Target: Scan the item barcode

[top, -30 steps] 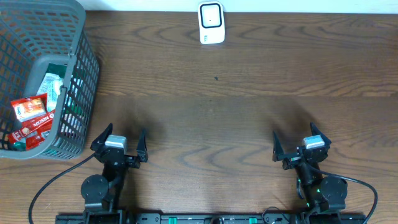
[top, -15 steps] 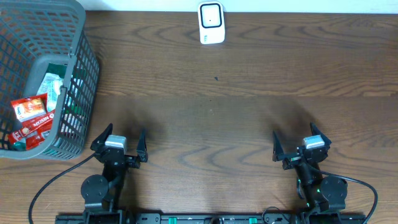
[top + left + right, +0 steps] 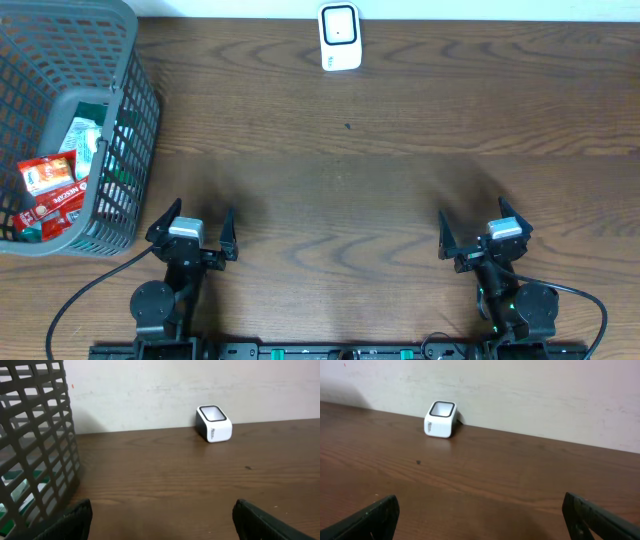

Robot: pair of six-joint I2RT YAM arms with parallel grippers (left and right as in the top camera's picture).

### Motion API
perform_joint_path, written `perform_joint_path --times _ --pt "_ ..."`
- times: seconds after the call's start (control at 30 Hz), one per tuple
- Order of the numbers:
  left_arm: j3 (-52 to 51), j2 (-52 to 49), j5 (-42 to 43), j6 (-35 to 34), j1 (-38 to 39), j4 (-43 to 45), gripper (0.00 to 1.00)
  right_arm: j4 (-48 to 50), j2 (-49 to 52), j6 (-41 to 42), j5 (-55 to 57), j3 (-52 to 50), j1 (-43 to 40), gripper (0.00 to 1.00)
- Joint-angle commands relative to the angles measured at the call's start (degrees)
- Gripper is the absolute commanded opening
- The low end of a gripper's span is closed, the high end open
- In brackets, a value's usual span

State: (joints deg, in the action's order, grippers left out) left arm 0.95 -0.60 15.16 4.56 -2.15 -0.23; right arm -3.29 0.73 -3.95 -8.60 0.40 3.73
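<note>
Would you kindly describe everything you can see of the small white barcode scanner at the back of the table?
The scanner is a small white box with rounded corners, plastic by the look of it. Its top face holds a pale window framed in black, and one side bears faint print too small to read. It stands upright on the brown wooden table, at the far edge near the middle, close to the pale wall; whether it touches the wall I cannot tell. Nothing else touches it.

White scanner (image 3: pixel 440 419) on wooden table (image 3: pixel 520 490)
</note>
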Motion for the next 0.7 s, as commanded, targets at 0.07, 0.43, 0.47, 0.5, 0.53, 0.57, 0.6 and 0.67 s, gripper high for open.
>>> perform_joint_path --times 0.07,0.43,0.47,0.5,0.53,0.57,0.6,0.67 --pt "5.40 0.37 2.86 -8.96 -0.22 -7.30 0.90 -0.20 -0.20 0.70 -0.50 -0.09 0.02 0.99" --pt "50.77 -17.35 3.67 -12.85 -0.22 -44.06 0.90 -0.20 -0.20 0.70 -0.50 -0.09 0.02 0.99" --pt "54.03 -19.43 3.67 -12.85 -0.22 -46.12 0.90 -0.20 -0.20 0.70 -0.50 -0.09 0.02 0.99" --pt "62.58 -25.73 3.63 -12.83 -0.22 -51.15 0.90 -0.20 -0.20 0.70 -0.50 -0.09 0.02 0.99" --pt "69.24 -30.58 3.63 -12.81 -0.22 -54.86 0.90 -0.20 -0.20 0.70 -0.50 -0.09 0.02 0.99" --pt "72.70 -33.11 3.61 -12.81 -0.22 -56.74 0.90 -0.20 -0.20 0.70 -0.50 -0.09 0.00 0.99" --pt "79.21 -37.92 3.58 -12.79 -0.24 -60.30 0.90 -0.20 -0.20 0.70 -0.50 -0.09 0.02 0.99" --pt "92.76 -48.28 3.21 -11.26 -0.24 -67.95 0.90 -0.20 -0.20 0.70 -0.50 -0.09 0.00 0.99"
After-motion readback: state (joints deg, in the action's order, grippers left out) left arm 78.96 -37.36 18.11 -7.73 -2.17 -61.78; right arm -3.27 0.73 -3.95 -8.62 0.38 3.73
